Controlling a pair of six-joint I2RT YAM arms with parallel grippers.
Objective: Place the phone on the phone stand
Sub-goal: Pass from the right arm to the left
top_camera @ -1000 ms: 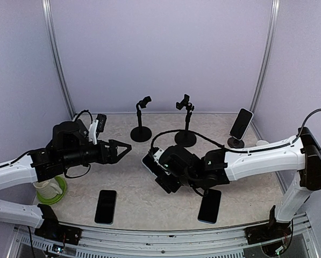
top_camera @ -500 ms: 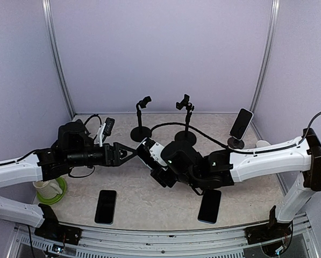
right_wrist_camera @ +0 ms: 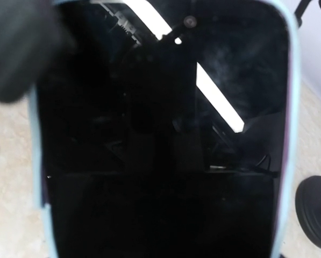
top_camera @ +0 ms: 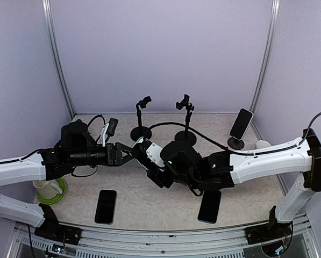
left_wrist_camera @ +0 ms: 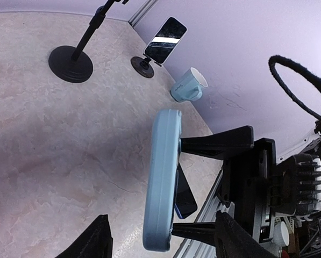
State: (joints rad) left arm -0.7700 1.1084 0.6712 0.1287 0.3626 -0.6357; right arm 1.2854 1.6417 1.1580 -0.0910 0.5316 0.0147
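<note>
1. Black left claw [top_camera: 127, 152] is wide open and empty; we think it is ready to receive.
2. The light-blue phone [left_wrist_camera: 161, 177] hangs above the desk [top_camera: 133, 194], between both claws.
3. The right claw [top_camera: 156, 167] grips the phone by its edges, presenting it.

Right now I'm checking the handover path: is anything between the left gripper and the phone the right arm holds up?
Nothing visible. The open left gripper faces the blue-cased phone edge-on, with only air between them. The right gripper clamps it from the other side.
</note>
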